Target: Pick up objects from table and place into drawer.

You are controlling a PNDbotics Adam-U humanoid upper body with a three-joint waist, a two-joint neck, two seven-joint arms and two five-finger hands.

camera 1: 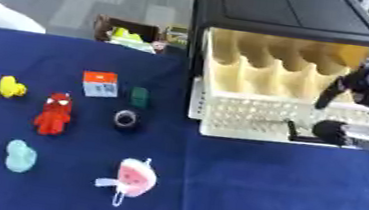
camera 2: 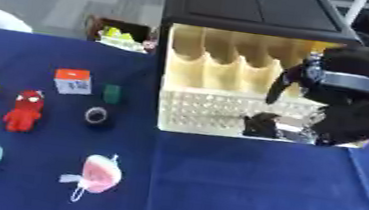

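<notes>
A cream drawer [camera 1: 257, 112] with scalloped dividers stands pulled out of a black cabinet [camera 1: 279, 8]. My right hand [camera 2: 354, 118] is at the drawer's right front corner. One finger [camera 1: 330, 94] hangs in front of the top edge of the perforated front wall and the thumb [camera 1: 330, 131] lies against its outside. On the blue table [camera 1: 256, 196] to the left lie a yellow duck [camera 1: 11, 87], a red figure [camera 1: 53, 113], an orange-and-white box [camera 1: 101, 84], a small green block [camera 1: 139, 96], a black ring [camera 1: 126, 119], a teal lump [camera 1: 19, 156] and a pink toy [camera 1: 135, 177].
A brown box [camera 1: 130, 34] with yellow things stands behind the table's far edge, left of the cabinet. The table's near right part is bare blue cloth.
</notes>
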